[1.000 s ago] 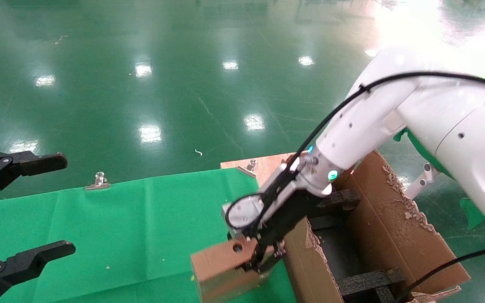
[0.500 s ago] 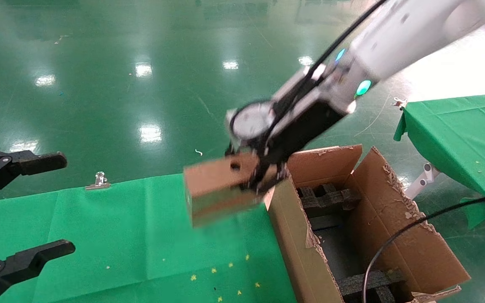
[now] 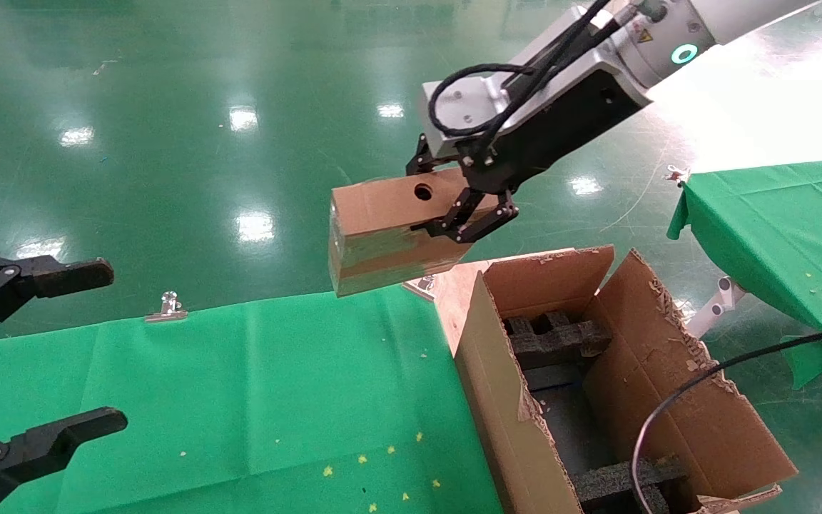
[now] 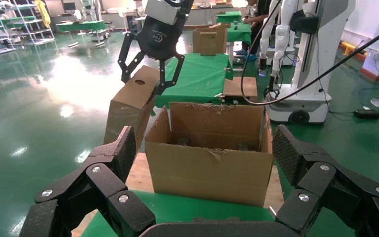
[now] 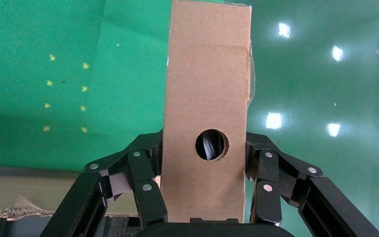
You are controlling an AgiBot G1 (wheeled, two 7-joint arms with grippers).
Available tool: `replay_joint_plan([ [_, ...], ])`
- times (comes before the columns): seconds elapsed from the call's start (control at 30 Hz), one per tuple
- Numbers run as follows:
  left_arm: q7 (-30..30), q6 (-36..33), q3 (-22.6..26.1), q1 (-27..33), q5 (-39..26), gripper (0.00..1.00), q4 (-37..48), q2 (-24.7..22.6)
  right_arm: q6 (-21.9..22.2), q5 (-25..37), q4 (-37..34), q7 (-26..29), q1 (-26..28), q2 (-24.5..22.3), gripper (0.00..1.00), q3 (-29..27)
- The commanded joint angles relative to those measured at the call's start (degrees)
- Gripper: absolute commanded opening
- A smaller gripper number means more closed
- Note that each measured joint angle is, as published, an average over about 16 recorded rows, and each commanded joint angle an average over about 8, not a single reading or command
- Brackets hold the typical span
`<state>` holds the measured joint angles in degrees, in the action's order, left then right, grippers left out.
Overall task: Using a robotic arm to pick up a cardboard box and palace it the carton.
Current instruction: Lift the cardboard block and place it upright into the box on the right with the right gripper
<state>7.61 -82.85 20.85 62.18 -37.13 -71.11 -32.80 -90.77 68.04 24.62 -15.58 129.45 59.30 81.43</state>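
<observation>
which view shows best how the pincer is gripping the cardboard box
The right wrist view: the right pincer clamps the cardboard box from both sides, beside its round hole. The head view shows the cardboard box lifted, the near fingers hiding the contact. The left wrist view shows it only from afar.

You have one cardboard box point(image 3: 389, 232) in view and one carton point(image 3: 596, 385) with its flaps up. Count two robot hands: the right hand point(image 3: 462, 207) and the left hand point(image 3: 18, 364). You can see two green-covered surfaces, one surface point(image 3: 225, 400) in front and another surface point(image 3: 782, 221) off to the right. Inside the carton, two black foam blocks point(image 3: 557, 335) show, one at each end. One round hole point(image 3: 423, 191) shows on the box's upper face.
</observation>
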Motion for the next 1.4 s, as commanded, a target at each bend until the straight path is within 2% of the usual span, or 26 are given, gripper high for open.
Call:
replay_joint_plan([
  [0.03, 0.0, 0.0, 0.0, 0.0, 0.0, 1.0, 0.0, 0.0, -0.06, -0.55, -1.05, -0.67, 0.06, -0.37, 0.0, 0.44],
  [0.43, 0.0, 0.0, 0.0, 0.0, 0.0, 1.0, 0.0, 0.0, -0.38, 2.53, -5.81, -1.8, 5.64, -8.3, 0.0, 6.55],
  [0.87, 0.0, 0.0, 0.0, 0.0, 0.0, 1.0, 0.0, 0.0, -0.17, 3.41, -7.7, 0.28, 6.06, -16.64, 0.0, 12.94],
  [1.07, 0.0, 0.0, 0.0, 0.0, 0.0, 1.0, 0.0, 0.0, 0.67, 0.85, -10.92, 6.44, 4.07, -20.2, 0.0, 13.29],
  [1.4, 0.0, 0.0, 0.01, 0.0, 0.0, 1.0, 0.0, 0.0, 2.72, -4.74, -14.67, 18.06, -2.33, -26.35, 0.0, 11.21],
])
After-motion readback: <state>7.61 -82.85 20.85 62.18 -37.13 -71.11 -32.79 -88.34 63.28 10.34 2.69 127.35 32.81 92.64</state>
